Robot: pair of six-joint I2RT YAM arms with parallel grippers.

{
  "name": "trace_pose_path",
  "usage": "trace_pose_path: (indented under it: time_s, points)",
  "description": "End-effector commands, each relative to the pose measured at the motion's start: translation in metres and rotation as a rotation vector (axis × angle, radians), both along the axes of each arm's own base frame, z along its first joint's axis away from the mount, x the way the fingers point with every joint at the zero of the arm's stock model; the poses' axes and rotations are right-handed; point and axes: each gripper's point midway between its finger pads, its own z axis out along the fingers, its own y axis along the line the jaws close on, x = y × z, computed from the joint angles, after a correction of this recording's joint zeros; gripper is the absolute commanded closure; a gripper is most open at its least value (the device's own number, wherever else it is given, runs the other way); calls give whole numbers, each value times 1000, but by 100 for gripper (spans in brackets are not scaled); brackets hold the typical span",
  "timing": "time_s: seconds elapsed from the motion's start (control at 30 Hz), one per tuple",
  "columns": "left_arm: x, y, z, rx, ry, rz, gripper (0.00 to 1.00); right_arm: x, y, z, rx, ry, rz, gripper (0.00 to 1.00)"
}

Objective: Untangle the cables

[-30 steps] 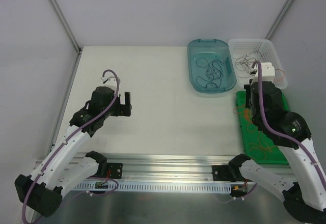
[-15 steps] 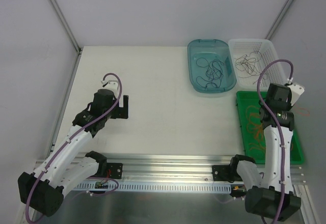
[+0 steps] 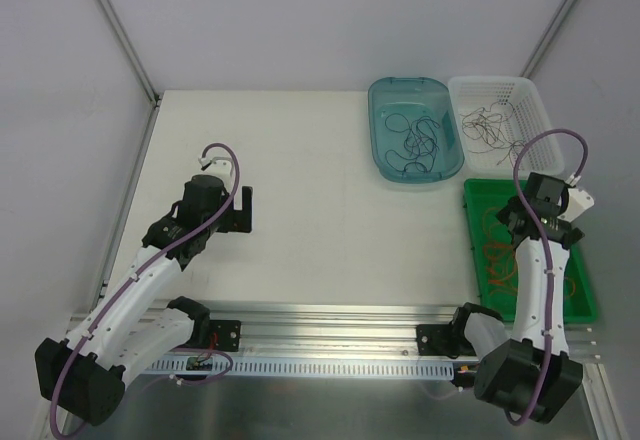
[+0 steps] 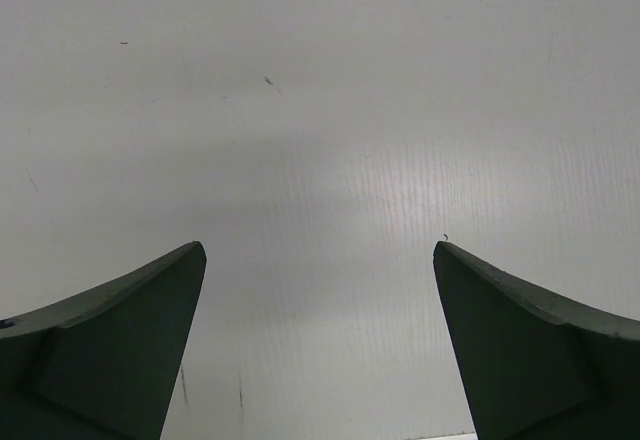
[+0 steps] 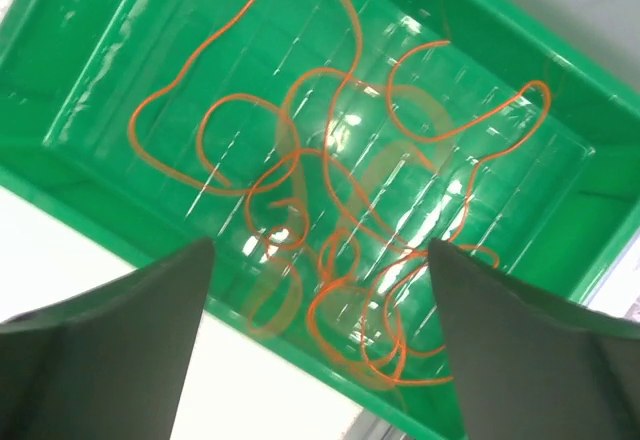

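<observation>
Right gripper (image 5: 320,250) hangs over the green tray (image 5: 90,60), jaws spread wide, nothing between them, touching nothing. Orange cables (image 5: 300,190) lie inside the green tray in one loose pile. The crossings are thickest in the middle of the pile, with lone loops out toward the tray walls. The step looks like working the orange strands in this tray, though I cannot tell whether it is a pick or a pull-away. To do it well, aim at a lone outer loop, not the knotted middle. Come straight down so both fingers straddle one strand near the tray floor. Close fully, since the strand is far thinner than the fingers, then lift slowly so neighbouring loops slide off instead of riding up. The main risk is snagging several strands or scraping the tray wall. More cables (image 3: 415,140) sit in the teal bin (image 3: 385,95), beyond the green tray's far-left corner. Others are in the white basket (image 3: 535,95), just beyond the tray's far edge. Left gripper (image 4: 318,248) is well apart from the green tray, over bare table (image 4: 320,80), fingers released wide, holding nothing.
</observation>
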Motion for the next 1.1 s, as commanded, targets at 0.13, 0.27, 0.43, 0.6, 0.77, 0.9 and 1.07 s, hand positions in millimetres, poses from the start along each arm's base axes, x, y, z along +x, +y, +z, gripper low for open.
trace_pose_path:
  time_s: [0.13, 0.27, 0.43, 0.6, 0.77, 0.9, 1.07]
  points:
    - [2, 4, 6, -2, -33, 12, 1, -7, 22, 40, 69, -167, 21, 3]
    - [1, 7, 13, -6, -67, 28, 1, -16, 30, 82, 43, -292, 56, 3]
    - [-1, 14, 24, -16, -127, 63, 1, -40, 41, 135, -17, -387, 101, 3]
    - [-14, 21, 75, -82, -262, 82, 1, -67, 57, 193, -115, -524, 226, 3]
    - [-51, 43, 146, -166, -424, 144, 1, -96, 75, 224, -171, -663, 372, 3]
    - [-88, 61, 185, -264, -562, 190, 1, -126, 82, 230, -194, -788, 443, 3]
    - [-131, 78, 198, -345, -710, 191, 1, -156, 93, 205, -228, -902, 575, 3]
